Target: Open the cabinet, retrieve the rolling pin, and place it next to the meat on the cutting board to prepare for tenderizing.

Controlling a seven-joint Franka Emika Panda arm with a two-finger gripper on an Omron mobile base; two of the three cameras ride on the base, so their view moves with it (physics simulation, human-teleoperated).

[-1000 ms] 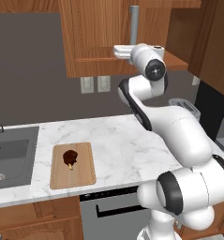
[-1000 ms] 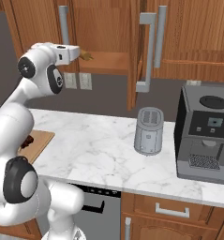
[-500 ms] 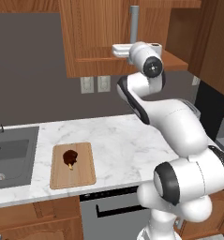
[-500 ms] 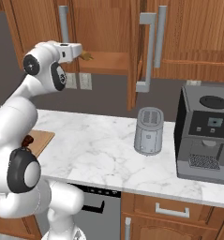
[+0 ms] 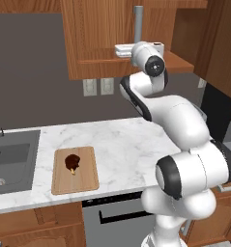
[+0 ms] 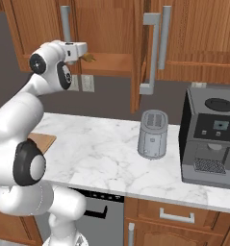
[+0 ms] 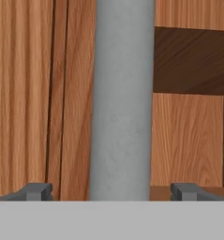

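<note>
A long grey vertical bar handle [image 7: 123,98] runs from the top of the frame down the centre, between the gripper [image 7: 112,191] jaws, which stand wide apart at the bottom edge. Reddish-brown wooden cabinet [image 7: 24,93] panels fill the left, and a darker recess sits at upper right.

No legible text, seemingly.

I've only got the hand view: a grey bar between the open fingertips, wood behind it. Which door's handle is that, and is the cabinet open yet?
Observer: It's the left door's handle. The right door already stands swung open.
Operator: Where on the bar is the gripper?
Observer: The gripper is at the handle's lower end.
Operator: And the meat?
Observer: The meat lies on the cutting board, on the counter beside the sink.
</note>
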